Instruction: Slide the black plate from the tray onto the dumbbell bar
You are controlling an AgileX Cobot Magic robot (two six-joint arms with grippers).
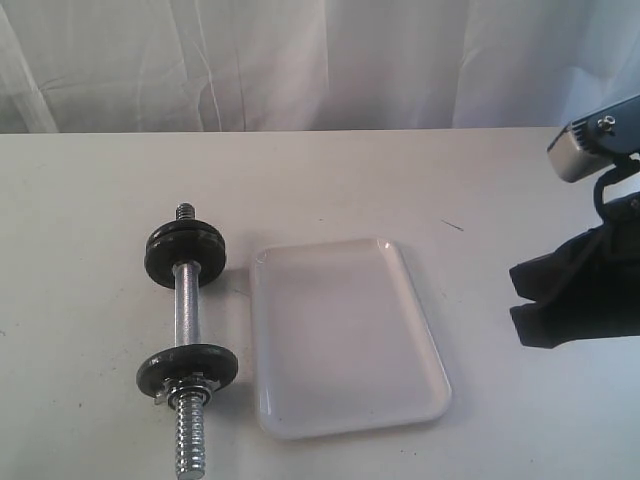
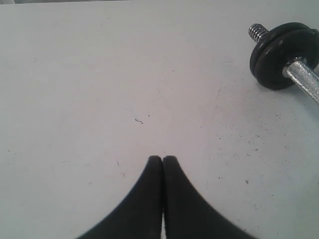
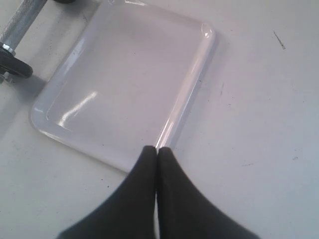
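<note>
The white tray (image 1: 345, 340) lies flat in the middle of the table and holds nothing. To its left lies the dumbbell bar (image 1: 186, 305), with two dark discs (image 1: 185, 255) stacked at its far end and one dark disc (image 1: 187, 370) with a nut near its threaded near end. I cannot tell which of these discs is the black plate. My right gripper (image 1: 518, 297) hovers to the right of the tray, shut and empty; its tips (image 3: 157, 148) sit over bare table. My left gripper (image 2: 162, 158) is shut and empty over bare table, with the bar's far discs (image 2: 279, 55) off to one side.
A white curtain (image 1: 320, 60) hangs behind the table's far edge. The right arm's silver wrist housing (image 1: 590, 145) stands at the right border. The left arm does not show in the exterior view.
</note>
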